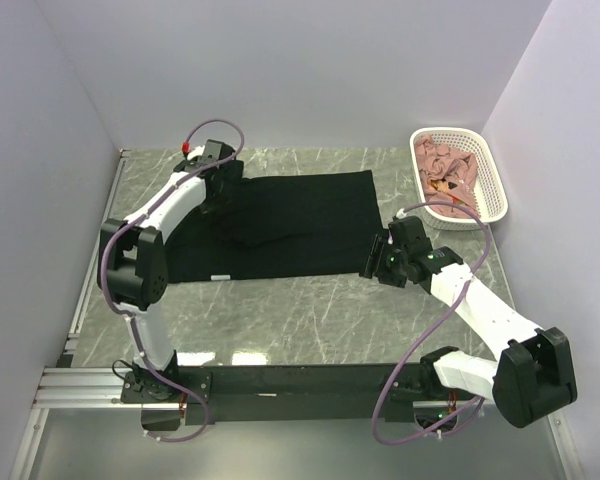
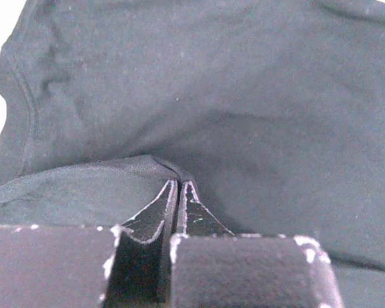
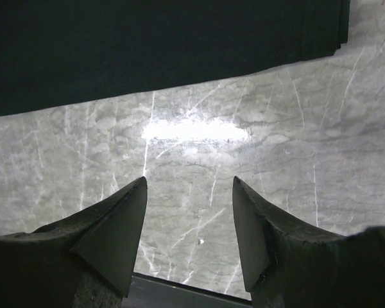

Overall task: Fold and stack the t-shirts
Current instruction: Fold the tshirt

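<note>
Left pincer tight on black t-shirt fold

The black t-shirt lies partly folded, pink t-shirts crumpled rightward.

Cameras: one overhead, two wrist.
Overhead looks down from the near edge over the grey marbled table; both wrist views sit close, sharing the large black cloth t-shirt.
</note>
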`<state>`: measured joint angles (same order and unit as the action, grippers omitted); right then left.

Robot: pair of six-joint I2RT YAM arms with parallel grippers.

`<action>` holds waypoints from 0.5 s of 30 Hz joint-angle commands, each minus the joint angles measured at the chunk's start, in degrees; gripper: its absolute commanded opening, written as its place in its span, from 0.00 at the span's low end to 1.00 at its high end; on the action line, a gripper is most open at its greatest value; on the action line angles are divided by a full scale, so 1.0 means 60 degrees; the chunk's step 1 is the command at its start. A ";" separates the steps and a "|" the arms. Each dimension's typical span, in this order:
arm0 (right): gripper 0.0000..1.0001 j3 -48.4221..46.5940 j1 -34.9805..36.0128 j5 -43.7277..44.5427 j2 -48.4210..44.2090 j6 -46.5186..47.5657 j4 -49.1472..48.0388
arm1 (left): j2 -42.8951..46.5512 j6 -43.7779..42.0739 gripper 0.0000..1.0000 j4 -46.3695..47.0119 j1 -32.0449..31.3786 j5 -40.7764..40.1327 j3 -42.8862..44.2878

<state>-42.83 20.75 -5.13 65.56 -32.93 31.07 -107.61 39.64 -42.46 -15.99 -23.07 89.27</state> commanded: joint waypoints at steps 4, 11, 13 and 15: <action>0.63 0.0092 0.0057 0.0180 -0.0116 0.0082 -0.0154 | -0.0638 0.0044 0.11 0.0206 0.0116 -0.0359 0.0633; 0.63 -0.0112 0.0028 0.0546 -0.0014 0.0141 -0.0271 | -0.0421 0.0293 0.64 0.0484 0.0716 -0.0008 0.0502; 0.63 -0.0273 -0.0074 0.0708 0.0132 0.0098 -0.0285 | -0.0186 0.0308 0.79 0.0382 0.0979 0.0036 0.0473; 0.63 -0.0347 -0.0352 0.0693 0.0279 -0.0048 -0.0373 | 0.0384 0.0380 0.85 0.0309 0.1315 0.0167 0.0196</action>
<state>-42.85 20.25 -2.96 66.39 -32.93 30.72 -111.83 41.15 -41.15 -10.66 -22.96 90.89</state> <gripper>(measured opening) 0.631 0.820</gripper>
